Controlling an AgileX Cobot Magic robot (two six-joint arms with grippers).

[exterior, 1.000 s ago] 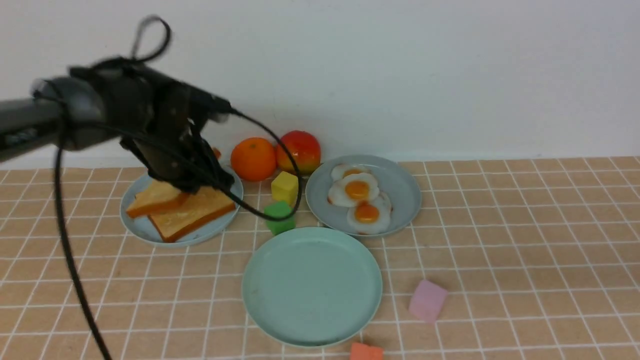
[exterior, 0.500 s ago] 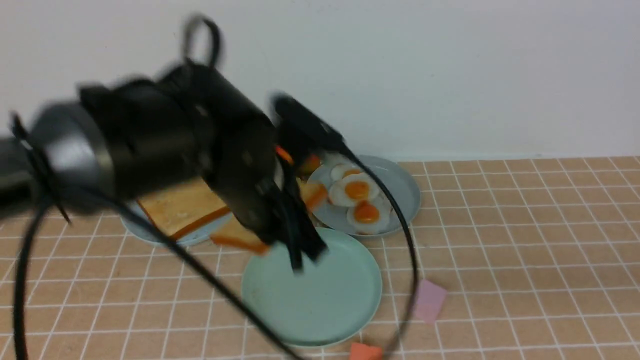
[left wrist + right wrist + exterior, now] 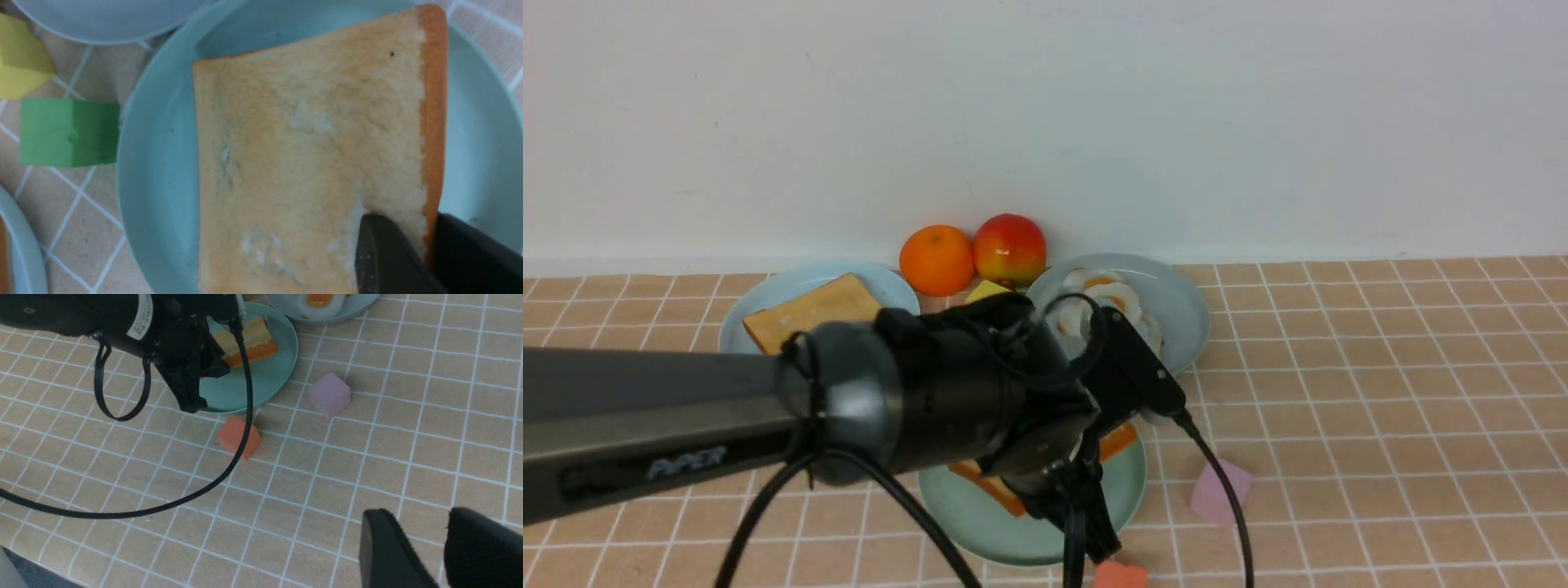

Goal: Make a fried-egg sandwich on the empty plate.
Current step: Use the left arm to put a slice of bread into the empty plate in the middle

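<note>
My left gripper (image 3: 429, 228) is shut on the crust edge of a golden-brown toast slice (image 3: 310, 155), holding it over the empty plate (image 3: 155, 171), the mint-green one. In the front view the left arm hides most of that plate (image 3: 1005, 531), and only corners of the held toast (image 3: 992, 483) show. Whether the slice touches the plate, I cannot tell. Another toast slice (image 3: 809, 314) lies on the sky-blue plate (image 3: 760, 298) at the back left. Fried eggs (image 3: 1111, 298) sit on the grey-blue plate (image 3: 1184, 318). My right gripper (image 3: 443, 522) hangs open above bare table, nothing between its fingers.
An orange (image 3: 937, 259) and a red fruit (image 3: 1009, 247) stand by the wall. A yellow block (image 3: 20, 65) and a green block (image 3: 67, 132) lie beside the mint plate. A pink block (image 3: 330, 394) and an orange block (image 3: 239, 437) lie near its front, where the left arm's cable loops.
My left arm has swung from the sky-blue plate to above the mint-green plate, carrying one toast slice with it. One slice stays on the sky-blue plate.
</note>
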